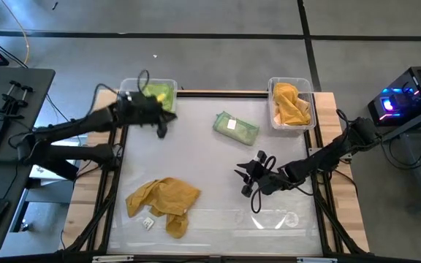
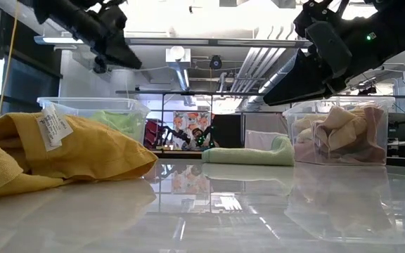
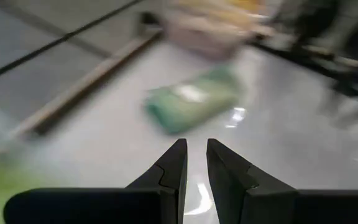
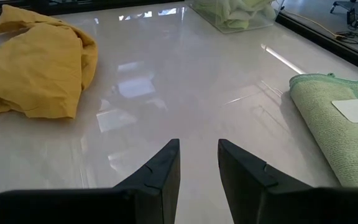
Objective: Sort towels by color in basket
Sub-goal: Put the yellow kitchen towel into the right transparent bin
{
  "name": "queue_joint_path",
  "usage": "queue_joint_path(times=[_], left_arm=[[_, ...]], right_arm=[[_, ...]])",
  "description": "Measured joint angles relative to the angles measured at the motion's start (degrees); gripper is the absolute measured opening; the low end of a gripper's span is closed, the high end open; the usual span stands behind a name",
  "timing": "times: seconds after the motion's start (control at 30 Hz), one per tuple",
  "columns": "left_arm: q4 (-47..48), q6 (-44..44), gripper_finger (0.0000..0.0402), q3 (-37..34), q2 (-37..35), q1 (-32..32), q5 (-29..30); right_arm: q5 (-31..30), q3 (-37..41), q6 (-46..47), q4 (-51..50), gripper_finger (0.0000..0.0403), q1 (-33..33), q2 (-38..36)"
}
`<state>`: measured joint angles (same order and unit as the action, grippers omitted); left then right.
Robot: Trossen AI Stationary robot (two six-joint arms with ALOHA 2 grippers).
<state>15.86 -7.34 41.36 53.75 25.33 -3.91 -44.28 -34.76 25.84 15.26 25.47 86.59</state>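
Currently the folded green towel [image 1: 236, 127] lies between both empty grippers (each slightly parted), right gripper nearer than left gripper.

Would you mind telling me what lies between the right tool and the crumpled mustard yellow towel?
Only bare white tabletop separates the right tool from the mustard yellow towel, as the high view shows.

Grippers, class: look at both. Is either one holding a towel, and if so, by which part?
Neither. The left gripper and the right gripper are empty, each with a small gap between its fingers.
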Motion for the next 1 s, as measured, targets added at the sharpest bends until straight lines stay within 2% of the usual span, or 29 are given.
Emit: queue_joint_path(times=[0.1,0.23,0.33,0.43,0.53,0.7,0.8,1.0], left_arm=[[-7.5,0.2,0.0048,-5.2,-0.1,-8.7,-1.2],[-16.6,1.2,0.0048,-12.3,0.9,-24.2,0.6],[-19.9,-2.4,0.0048,-15.1,2.0,-35.7,8.8],[-18.6,-8.0,0.0048,-15.3,3.3,-46.0,19.0],[-16.6,-14.0,0.0048,-15.4,4.7,-53.5,23.7],[-13.4,-30.4,0.0049,-15.4,8.8,-60.2,25.0],[-13.2,-39.4,0.0052,-15.4,13.2,-61.6,28.7],[-14.3,-43.6,0.0098,-15.4,22.5,-59.9,30.2]], right_arm=[[0.0,0.0,0.1,0.0,0.0103,0.0,0.0],[0.0,0.0,0.1,0.0,0.0103,0.0,0.0],[0.0,0.0,-0.1,0.0,0.0103,0.0,0.0],[0.0,0.0,-0.2,0.0,0.0103,0.0,0.0],[0.0,0.0,-0.2,0.0,0.0103,0.0,0.0],[0.0,0.0,-0.3,0.0,0.0103,0.0,0.0],[0.0,0.0,-0.3,0.0,0.0103,0.0,0.0],[0.0,0.0,-0.3,0.0,0.0103,0.0,0.0]])
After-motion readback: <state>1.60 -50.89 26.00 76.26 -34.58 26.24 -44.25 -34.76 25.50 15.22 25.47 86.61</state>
